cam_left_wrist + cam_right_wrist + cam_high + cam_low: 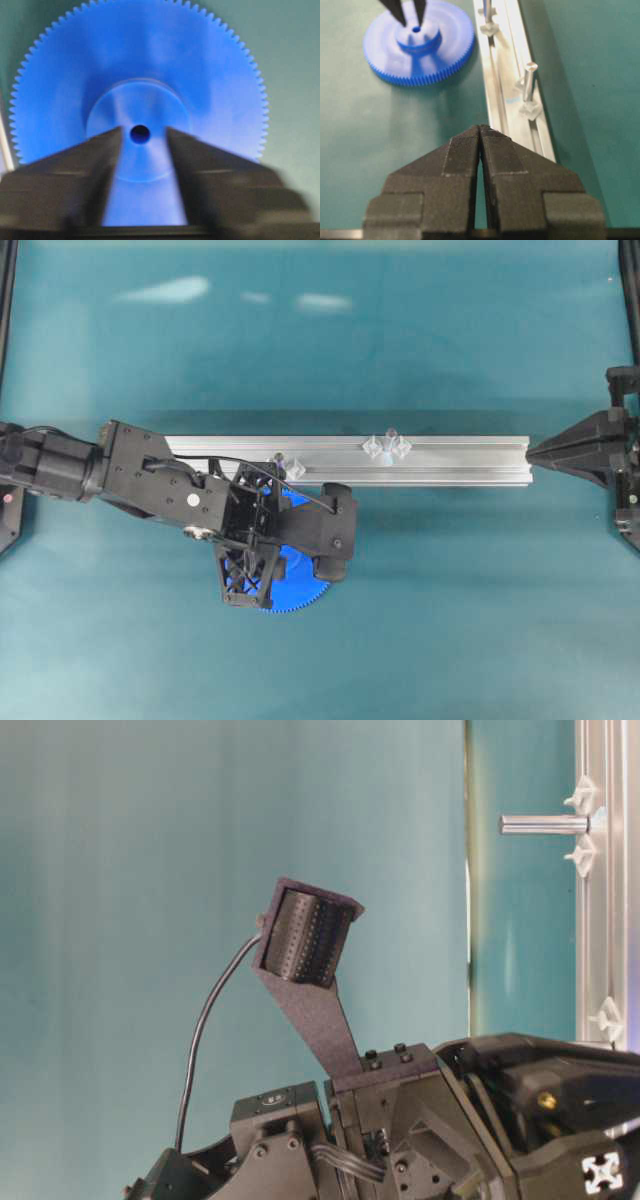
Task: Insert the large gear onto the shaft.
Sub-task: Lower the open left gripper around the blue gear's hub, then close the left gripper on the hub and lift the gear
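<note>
One flat, fine-toothed blue large gear (pixel 140 95)

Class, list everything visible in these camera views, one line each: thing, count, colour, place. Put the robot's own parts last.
Large toothed plastic gear: one, bright blue, flat on the mat beside the rail.
Ribbed aluminium rail: one, silver, across the table's middle.
Thin upright shaft: one, shiny silver, on the rail between two clear mounts.
Second peg: one, pale, on the rail near the gear.
Table mat: one, teal, under everything.
Left end effector: one, black, fingers parted either side of the gear's hub.
Right end effector: one, black, shut, away from the gear.
</note>
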You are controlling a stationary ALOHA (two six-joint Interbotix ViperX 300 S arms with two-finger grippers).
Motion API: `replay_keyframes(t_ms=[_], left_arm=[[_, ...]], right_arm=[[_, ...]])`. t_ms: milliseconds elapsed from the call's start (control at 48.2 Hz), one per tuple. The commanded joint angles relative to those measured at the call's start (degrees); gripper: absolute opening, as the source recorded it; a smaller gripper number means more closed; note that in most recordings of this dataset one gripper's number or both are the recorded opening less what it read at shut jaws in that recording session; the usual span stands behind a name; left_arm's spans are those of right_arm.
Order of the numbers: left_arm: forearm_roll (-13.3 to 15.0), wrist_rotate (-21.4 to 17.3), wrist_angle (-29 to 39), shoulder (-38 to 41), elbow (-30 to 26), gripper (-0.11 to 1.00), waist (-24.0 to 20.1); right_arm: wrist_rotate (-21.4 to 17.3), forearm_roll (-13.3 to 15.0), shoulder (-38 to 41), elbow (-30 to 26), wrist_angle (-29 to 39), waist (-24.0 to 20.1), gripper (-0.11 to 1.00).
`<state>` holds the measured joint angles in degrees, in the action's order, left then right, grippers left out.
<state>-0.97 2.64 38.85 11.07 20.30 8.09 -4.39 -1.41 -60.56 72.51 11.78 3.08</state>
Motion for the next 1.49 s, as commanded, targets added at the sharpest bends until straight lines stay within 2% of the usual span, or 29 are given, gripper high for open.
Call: replay_keyframes(t_ms=[0, 104, 187, 1017, 1307, 1473], left_arm=[[-0.18, 0.18, -0.44, -0.97, -1.14, 0.59, 0.35], [-0.18, 0.53, -0.70, -0.35, -1.32, 0.85, 0.18], [-0.18, 0.70, -0.09, 0.62, -1.41, 0.94, 0.26], [-0.18, 0.62, 0.79, 2.55, -0.53, 0.95, -2.29], [-0.09, 1.41, 0.35, 2.46, -1.76, 0.95, -2.20], [-0.09, 3.08, -0.26, 2.81, -1.67, 0.95, -2.20]], right_arm=[[-0.62, -0.09, 0.35, -0.26, -0.26, 0.09, 0.08], [-1.76, -0.09, 0.35, 0.35, -0.26, 0.18, 0.08], [-2.81, -0.18, 0.35, 0.53, -0.26, 0.09, 0.08], [-3.43, -0.18, -0.09, 0.53, -0.26, 0.09, 0.08], [-3.43, -0.09, -0.26, 0.53, -0.26, 0.09, 0.08], [-3.43, -0.09, -0.26, 0.53, -0.26, 0.09, 0.08]])
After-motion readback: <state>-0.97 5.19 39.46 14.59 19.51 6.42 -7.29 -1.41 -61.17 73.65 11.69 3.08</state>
